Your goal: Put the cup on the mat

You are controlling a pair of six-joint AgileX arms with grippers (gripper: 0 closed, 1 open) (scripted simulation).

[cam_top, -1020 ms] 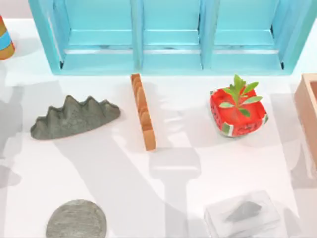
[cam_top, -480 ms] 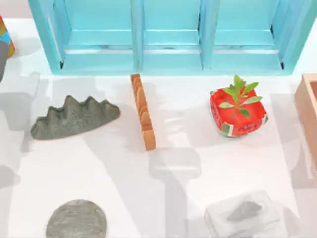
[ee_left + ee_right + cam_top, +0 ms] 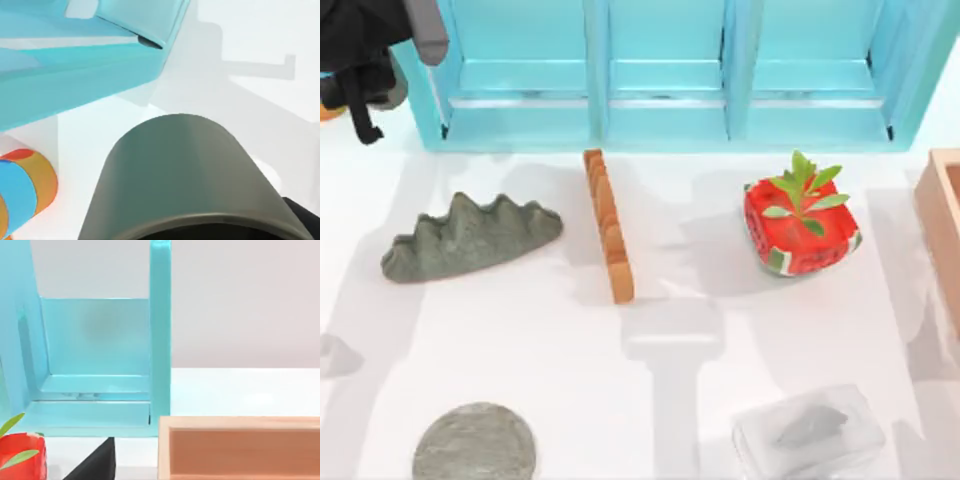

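The left arm of an AgileX pair hangs over the far-left corner of the white surface, its left gripper beside the turquoise wooden shelf unit and above an orange-and-blue striped object. Whether that gripper is wide or narrow cannot be told. A smooth grey rounded form sits close to the left wrist camera, and it is the cup, held in the left gripper.

The task's round, dull grey, stone-speckled mat lies untouched at the near-left edge, well apart from the arm. The jagged grey stone-like ridge lies between them.

The step in hand appears to be carrying the held cup to the mat. It would go best by passing clear of the ridge, descending squarely over the mat and setting the cup down on it. The lowering should be level.

The right arm's wrist camera faces the shelf's end and a pale wooden tray at the right.
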